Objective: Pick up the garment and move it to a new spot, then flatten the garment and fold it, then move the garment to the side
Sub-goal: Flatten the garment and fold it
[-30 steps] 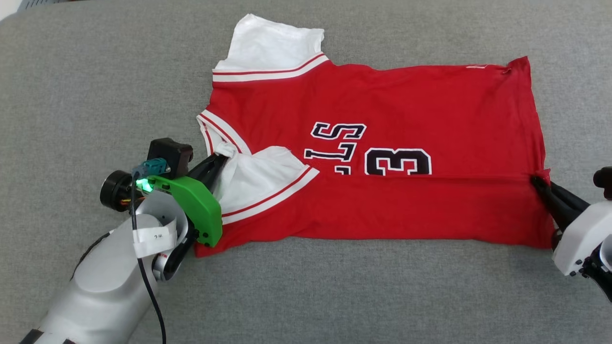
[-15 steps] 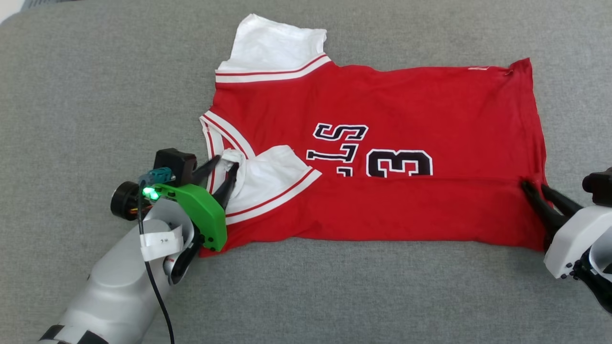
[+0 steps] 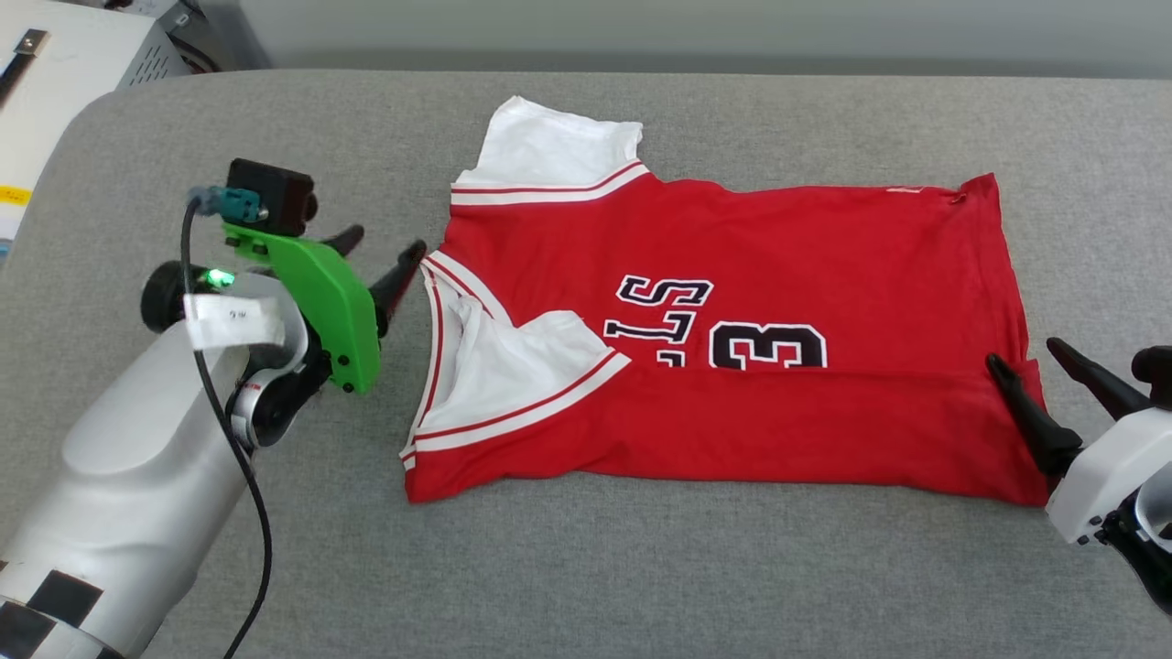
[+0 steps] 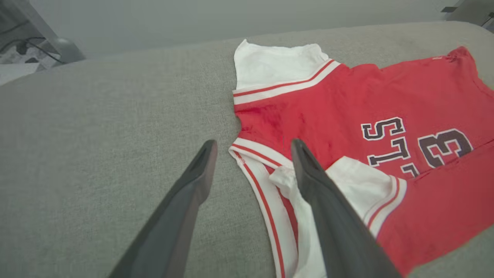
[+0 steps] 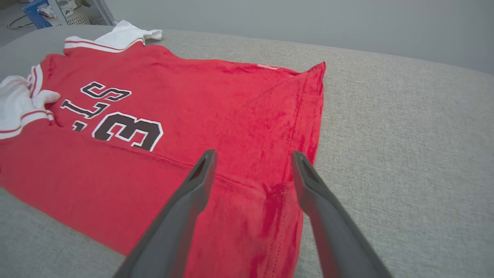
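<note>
The garment (image 3: 732, 275) lies half-folded w/ left tool (image 3: 385, 245) & right tool (image 3: 1024, 355) both wide open, empty (right one straddles its edge), so a careless next move could snag cloth & undo the fold.

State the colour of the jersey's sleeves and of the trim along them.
White sleeves, with red-and-white striped trim; clearest in the head view.

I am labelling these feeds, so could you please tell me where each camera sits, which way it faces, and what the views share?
Head view: on the head, looking forward and down at the garment on the grey surface; shows left gripper and right gripper, both open.
Left wrist view: on the left wrist, facing the collar; shows its fingers.
Right wrist view: on the right wrist, facing the hem; shows its fingers.
Shared: all three show the black lettering.
</note>
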Robot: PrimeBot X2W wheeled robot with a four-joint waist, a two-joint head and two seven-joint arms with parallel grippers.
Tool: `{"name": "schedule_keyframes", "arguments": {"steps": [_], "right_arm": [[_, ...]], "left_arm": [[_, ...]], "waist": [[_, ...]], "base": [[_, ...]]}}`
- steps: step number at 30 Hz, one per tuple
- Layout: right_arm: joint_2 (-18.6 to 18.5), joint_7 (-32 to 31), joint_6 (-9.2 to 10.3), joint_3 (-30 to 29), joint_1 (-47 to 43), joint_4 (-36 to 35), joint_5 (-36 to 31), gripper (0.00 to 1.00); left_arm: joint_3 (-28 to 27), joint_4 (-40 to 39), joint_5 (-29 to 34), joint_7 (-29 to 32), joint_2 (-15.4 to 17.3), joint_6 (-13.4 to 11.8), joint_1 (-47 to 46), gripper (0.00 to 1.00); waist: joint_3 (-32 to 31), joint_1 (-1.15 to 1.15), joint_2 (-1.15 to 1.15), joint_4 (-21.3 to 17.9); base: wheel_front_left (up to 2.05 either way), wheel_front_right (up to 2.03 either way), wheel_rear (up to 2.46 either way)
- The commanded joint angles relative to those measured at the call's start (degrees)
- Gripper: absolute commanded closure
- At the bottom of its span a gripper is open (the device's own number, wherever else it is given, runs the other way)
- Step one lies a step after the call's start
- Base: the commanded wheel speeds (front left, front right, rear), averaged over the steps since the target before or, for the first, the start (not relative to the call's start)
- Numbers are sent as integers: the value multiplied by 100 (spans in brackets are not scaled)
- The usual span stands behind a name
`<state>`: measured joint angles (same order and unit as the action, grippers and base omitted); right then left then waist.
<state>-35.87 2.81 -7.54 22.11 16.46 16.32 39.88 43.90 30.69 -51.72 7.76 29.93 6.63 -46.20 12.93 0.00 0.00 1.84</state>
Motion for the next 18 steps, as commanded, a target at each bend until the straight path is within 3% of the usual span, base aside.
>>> {"name": "schedule_keyframes", "arguments": {"steps": [1, 4, 8, 13, 18], "right_arm": [[44, 40, 5, -12, -69, -1, -56, 0], [102, 21, 5, 7, -78, 9, -82, 0], [157, -10, 5, 57, -62, 10, -94, 0], [169, -50, 5, 111, -12, 29, -76, 0], [188, -64, 5, 170, 67, 57, -53, 0]], "left_arm": [[33, -80, -306, 420, 29, 38, -25, 0], [258, -252, -780, 1594, 163, 60, 36, 0], [536, -423, -1096, 2564, 313, 72, 104, 0], [864, -434, -1186, 3194, 358, 76, 252, 0], [1077, -331, -1116, 3328, 276, 20, 418, 0]], "waist": [[-89, 0, 0, 42], [-134, 0, 0, 40], [-142, 0, 0, 18], [-130, 0, 0, -33], [-59, 0, 0, -120]], "base": [[0, 0, 0], [0, 0, 0], [0, 0, 0], [0, 0, 0], [0, 0, 0]]}}
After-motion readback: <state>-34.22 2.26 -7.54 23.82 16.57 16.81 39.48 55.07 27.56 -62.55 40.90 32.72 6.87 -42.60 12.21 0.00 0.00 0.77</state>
